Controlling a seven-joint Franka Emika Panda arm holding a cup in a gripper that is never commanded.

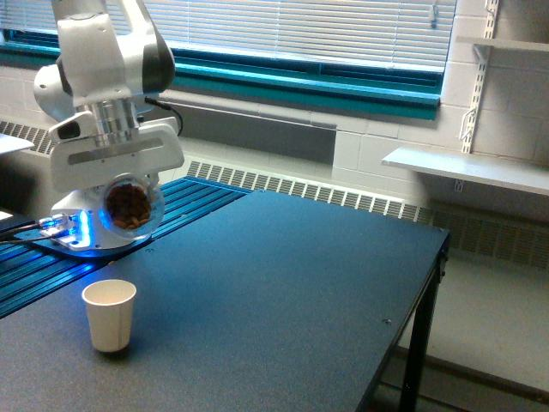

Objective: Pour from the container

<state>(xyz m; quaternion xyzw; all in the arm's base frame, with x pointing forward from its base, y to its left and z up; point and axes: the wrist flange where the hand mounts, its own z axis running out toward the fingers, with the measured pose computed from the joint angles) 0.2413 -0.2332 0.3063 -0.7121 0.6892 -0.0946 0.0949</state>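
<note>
The container (129, 206) is a clear rounded jar with brown bits showing through its wall. It hangs in the air under the white hand of the arm, and my gripper (129, 184) is shut on it. The jar sits above and slightly to the exterior view's right of a cream paper cup (110, 315). That cup stands upright near the front left of the dark table (283, 283), well below the jar. The fingertips are hidden behind the jar and the hand.
The arm's white base (90, 225) stands on a blue-lit plate at the table's left, beside a ribbed blue rail. A white shelf (467, 167) is fixed to the wall at the right. The table's right edge drops off to the floor.
</note>
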